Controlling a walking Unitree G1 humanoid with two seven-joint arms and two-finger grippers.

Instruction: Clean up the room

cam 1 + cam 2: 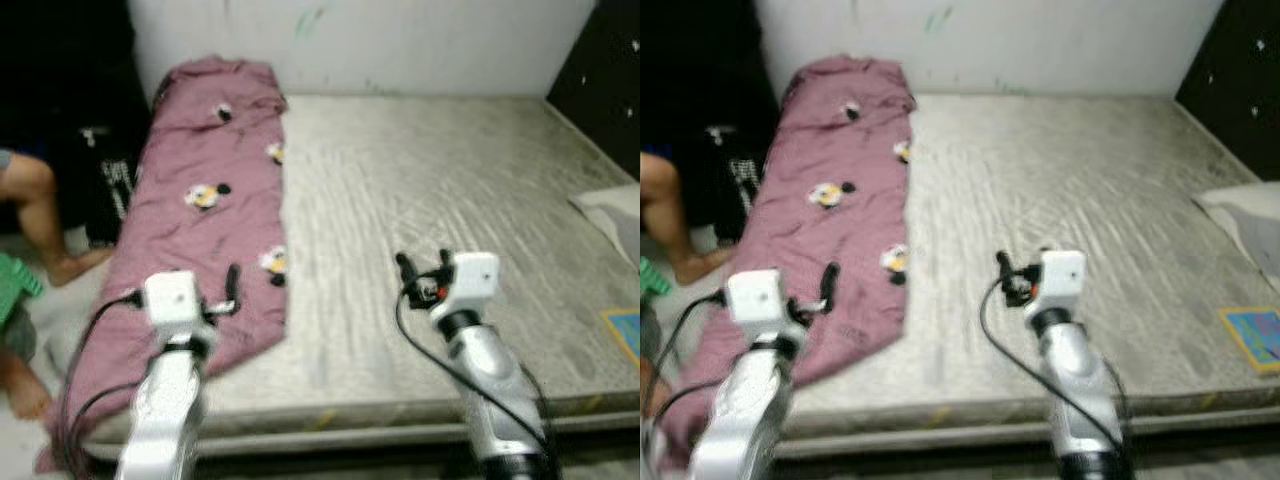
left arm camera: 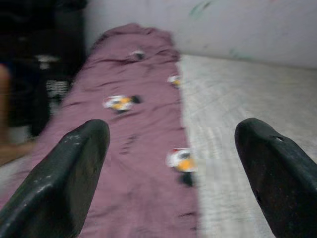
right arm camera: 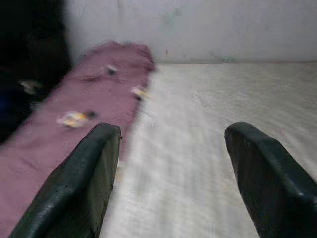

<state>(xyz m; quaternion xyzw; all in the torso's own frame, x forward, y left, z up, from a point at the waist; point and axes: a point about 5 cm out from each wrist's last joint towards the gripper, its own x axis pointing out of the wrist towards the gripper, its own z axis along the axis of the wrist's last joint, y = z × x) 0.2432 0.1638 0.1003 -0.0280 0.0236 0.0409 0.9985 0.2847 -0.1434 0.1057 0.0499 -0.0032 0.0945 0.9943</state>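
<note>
In the head view our left gripper (image 1: 228, 292) hovers at lower left over the mauve blanket (image 1: 205, 200) along the mattress (image 1: 440, 200), right gripper (image 1: 422, 275) at centre; both wrist views show fingers spread, empty; we should pinch the blanket's near edge.

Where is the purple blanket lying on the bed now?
The purple blanket lies along the left side of the mattress, from the white wall to the near edge, where it hangs over. The open left gripper hovers over its near end.
</note>
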